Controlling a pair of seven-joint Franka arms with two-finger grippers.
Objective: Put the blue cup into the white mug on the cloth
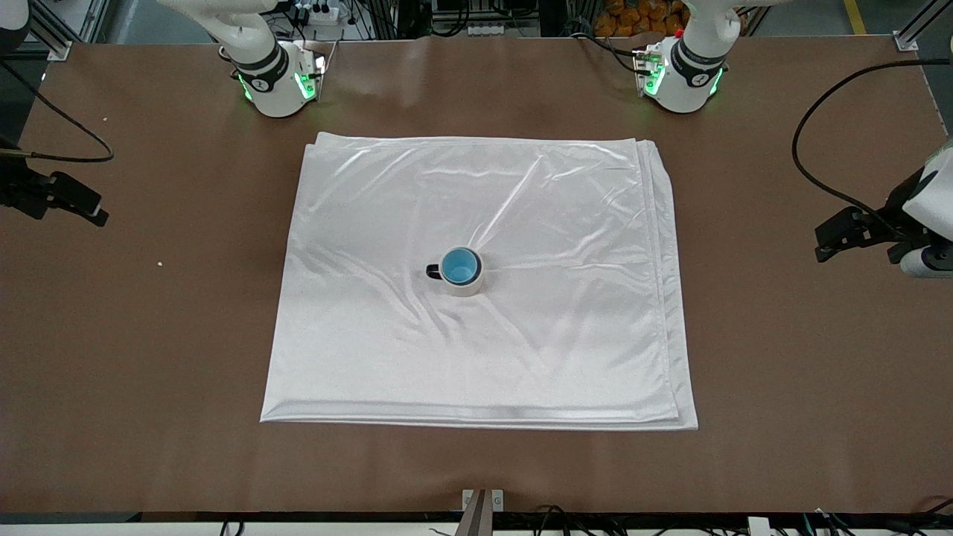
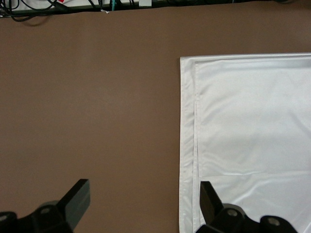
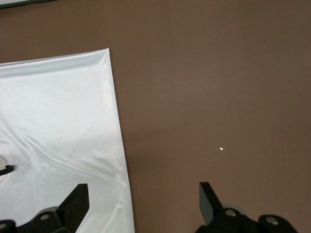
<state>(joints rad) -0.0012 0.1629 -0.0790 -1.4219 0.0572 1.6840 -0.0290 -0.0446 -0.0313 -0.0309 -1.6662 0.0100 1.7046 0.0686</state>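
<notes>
At the centre of the cloth (image 1: 521,223) stands one white mug (image 1: 467,285) with one blue cup (image 1: 459,266) nested inside; bare worktop (image 1: 149,335) surrounds all four cloth edges. Left gripper (image 2: 141,204) hangs over the worktop beside the cloth edge, fingers apart, holding nothing. Right gripper (image 3: 141,204) waits likewise over the worktop at its own end, fingers apart.

one blue cup (image 1: 459,266), one white mug (image 1: 463,281) and one cloth (image 1: 521,335) are on the one bench (image 1: 149,335). two arms show, each with one hand: the left hand (image 2: 141,206) and the right hand (image 3: 141,204), two fingers apiece. two small white specks lie on the bench.
</notes>
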